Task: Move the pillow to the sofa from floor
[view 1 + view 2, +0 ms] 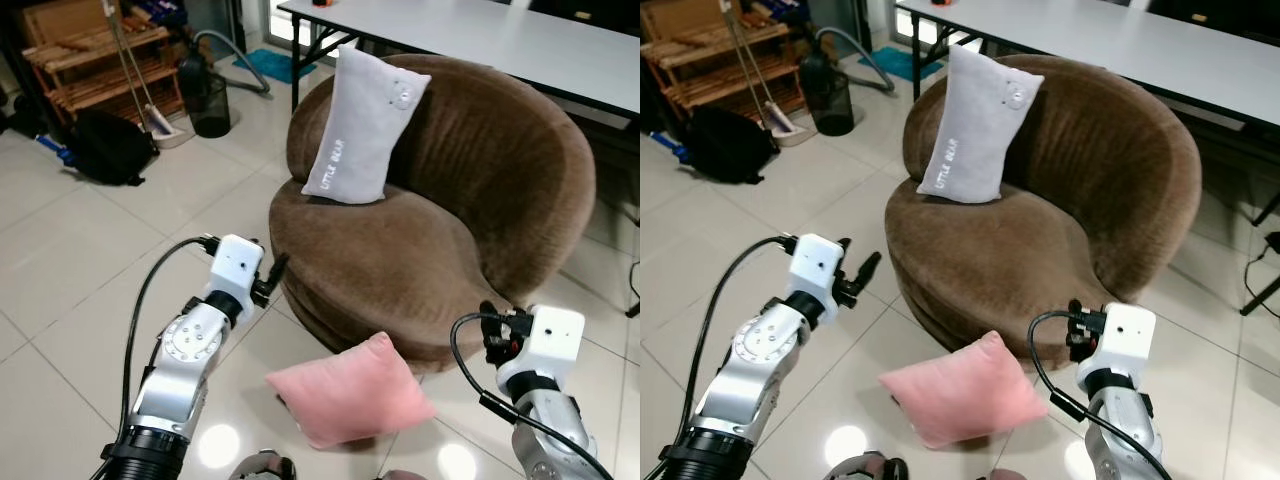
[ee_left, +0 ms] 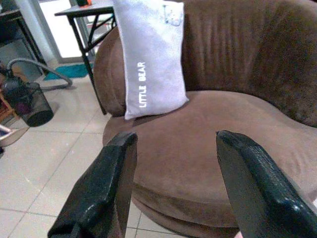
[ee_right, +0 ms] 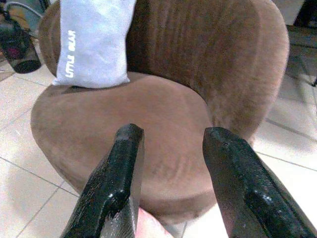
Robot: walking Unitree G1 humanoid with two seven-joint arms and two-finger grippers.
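Note:
A pink pillow (image 1: 350, 390) lies on the tiled floor right in front of the round brown sofa (image 1: 400, 250). A grey pillow (image 1: 362, 128) printed "LITTLE BEAR" leans against the sofa's back on the left of the seat. My left gripper (image 1: 277, 270) is held up left of the pink pillow, near the sofa's front edge, open and holding nothing (image 2: 171, 144). Over on the right of the pink pillow, my right gripper (image 1: 492, 325) is raised close to the sofa base, open as well (image 3: 171, 136). A corner of the pink pillow (image 3: 148, 225) shows beneath the right fingers.
A long grey table (image 1: 520, 40) stands behind the sofa. At the far left are a wooden rack (image 1: 95, 60), a black bag (image 1: 105, 145), a black bin (image 1: 208, 100) and a vacuum hose (image 1: 240, 62). Open tiled floor (image 1: 80, 260) spreads to the left.

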